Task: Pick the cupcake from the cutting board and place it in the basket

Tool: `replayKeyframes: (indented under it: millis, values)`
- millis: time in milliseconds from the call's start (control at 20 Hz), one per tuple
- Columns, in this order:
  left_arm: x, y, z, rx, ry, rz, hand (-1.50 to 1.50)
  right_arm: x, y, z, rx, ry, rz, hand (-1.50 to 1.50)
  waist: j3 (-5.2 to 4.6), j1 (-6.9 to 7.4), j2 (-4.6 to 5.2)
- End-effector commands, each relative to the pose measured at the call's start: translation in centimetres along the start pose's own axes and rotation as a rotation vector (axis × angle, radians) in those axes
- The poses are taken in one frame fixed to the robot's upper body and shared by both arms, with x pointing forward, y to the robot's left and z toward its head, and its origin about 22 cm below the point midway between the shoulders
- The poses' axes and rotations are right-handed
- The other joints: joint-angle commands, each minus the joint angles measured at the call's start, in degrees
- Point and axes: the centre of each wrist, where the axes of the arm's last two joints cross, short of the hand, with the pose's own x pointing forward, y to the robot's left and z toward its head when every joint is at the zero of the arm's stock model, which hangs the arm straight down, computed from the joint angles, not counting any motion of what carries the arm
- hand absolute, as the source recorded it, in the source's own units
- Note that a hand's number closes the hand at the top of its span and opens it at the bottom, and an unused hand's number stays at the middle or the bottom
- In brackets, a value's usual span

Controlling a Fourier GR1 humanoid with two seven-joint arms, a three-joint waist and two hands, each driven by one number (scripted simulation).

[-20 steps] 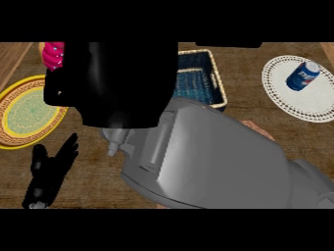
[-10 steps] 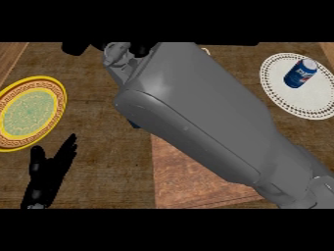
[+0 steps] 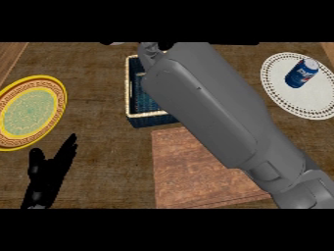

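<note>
While my right forearm (image 3: pixel 213 112) lies stretched across the cutting board (image 3: pixel 191 171) and over the basket (image 3: pixel 135 93), only a dark sliver of the right hand (image 3: pixel 125 44) shows at the view's upper edge. I cannot tell whether it is spread or pinching anything. The cupcake I cannot find: what shows of the board is bare, and the arm covers most of the basket's inside. I judge the pick done and the placing under way or complete, though I cannot confirm either. My left hand (image 3: pixel 50 171) rests at the lower left, fingers straight, near the yellow plate (image 3: pixel 25 112). A blue can (image 3: pixel 301 73) sits on the white plate (image 3: pixel 321 100), well apart.
</note>
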Motion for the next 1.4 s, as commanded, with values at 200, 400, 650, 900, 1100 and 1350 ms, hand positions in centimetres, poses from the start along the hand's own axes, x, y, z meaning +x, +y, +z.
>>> replayKeyframes:
  millis: [200,400,650,900,1100,1350]
  values:
    - [-1.5,0.5,-1.2,0.011,0.081,0.014,0.0,-5.5,2.1,-1.4,-0.019,0.077,-0.112,1.5,-0.31,-0.78,0.24]
    - [-1.8,0.2,-0.3,0.01,0.091,0.015,0.0,-6.6,2.5,-3.0,-0.088,0.167,0.09,1.5,-0.36,-1.63,-0.14]
    - [-1.7,1.2,-0.1,0.039,0.08,0.0,0.0,-9.7,2.3,-3.0,-0.025,0.111,0.188,1.5,-0.26,-2.22,-0.31]
    - [-0.6,-0.2,-0.4,0.016,0.098,0.019,0.0,-9.0,0.2,-4.2,-0.063,0.06,0.201,-1.5,-0.24,-2.18,-0.28]
    - [-3.7,-0.2,-0.5,0.027,0.08,0.005,0.0,-8.9,-1.3,-4.7,-0.091,0.04,0.16,-1.5,-0.28,-2.22,-0.21]
    - [-0.9,2.5,0.0,0.019,0.095,0.006,0.0,-8.4,-2.8,-4.4,-0.163,0.068,0.019,-1.5,-0.25,-2.28,-0.35]
